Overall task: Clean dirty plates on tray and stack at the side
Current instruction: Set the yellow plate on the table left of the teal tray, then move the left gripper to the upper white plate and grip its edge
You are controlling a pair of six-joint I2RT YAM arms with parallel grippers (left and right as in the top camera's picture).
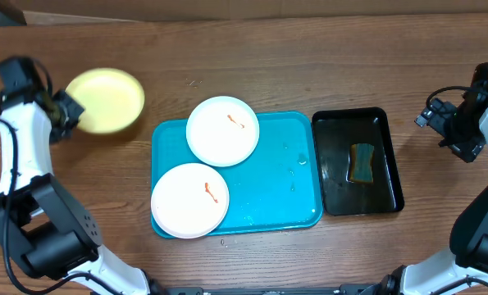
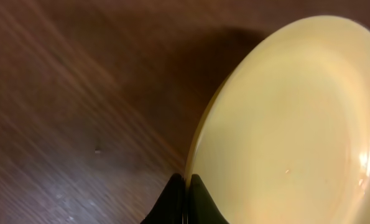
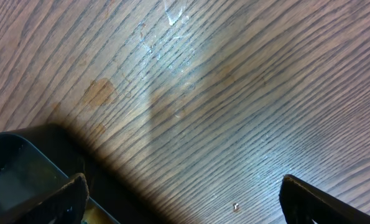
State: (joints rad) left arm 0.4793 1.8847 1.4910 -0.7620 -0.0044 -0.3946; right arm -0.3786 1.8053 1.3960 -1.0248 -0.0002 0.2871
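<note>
My left gripper [image 1: 67,109] is shut on the left rim of the pale yellow-green plate [image 1: 104,100], which is off the tray at the table's far left. In the left wrist view the two black fingertips [image 2: 186,183] pinch the plate's [image 2: 284,124] edge, and its shadow falls on the wood. Two white plates [image 1: 222,130] [image 1: 189,199], each with an orange-red smear, lie on the left half of the teal tray [image 1: 285,188]. My right gripper [image 1: 440,123] [image 3: 181,186] hangs open over bare wood at the right, holding nothing.
A black tray [image 1: 389,192] [image 3: 10,162] stands right of the teal tray, with a yellow-and-teal sponge [image 1: 362,163] in it. Water drops glisten on the teal tray's right half. Brown wooden table all around.
</note>
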